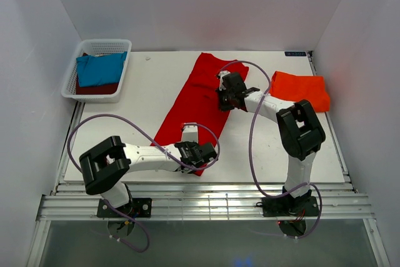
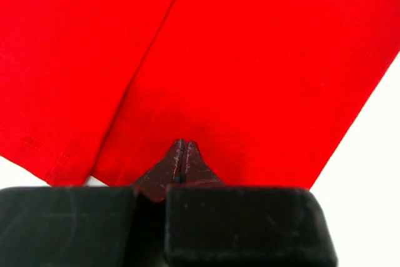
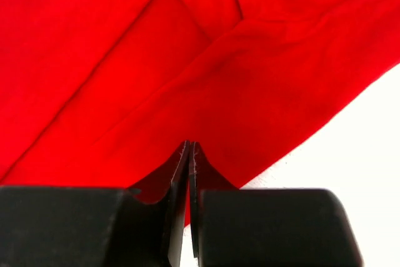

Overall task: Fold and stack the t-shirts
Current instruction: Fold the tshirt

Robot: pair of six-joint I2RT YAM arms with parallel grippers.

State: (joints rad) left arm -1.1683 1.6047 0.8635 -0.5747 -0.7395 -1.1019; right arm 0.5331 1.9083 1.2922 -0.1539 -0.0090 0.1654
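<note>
Shows a red t-shirt (image 1: 187,101) lying as a long slanted strip across the middle of the desk (image 1: 144,92). Finds the left tool (image 2: 183,145) closed tight at the strip's near end, tips down on the cloth beside a fold. Finds the right tool (image 3: 189,147) likewise pinched narrow about midway along the strip, close to the cloth's edge. Places an orange t-shirt (image 1: 301,90) folded at far right, and a teal t-shirt (image 1: 100,69) over a maroon t-shirt (image 1: 94,89) in the basket (image 1: 94,45) at far left.
</note>
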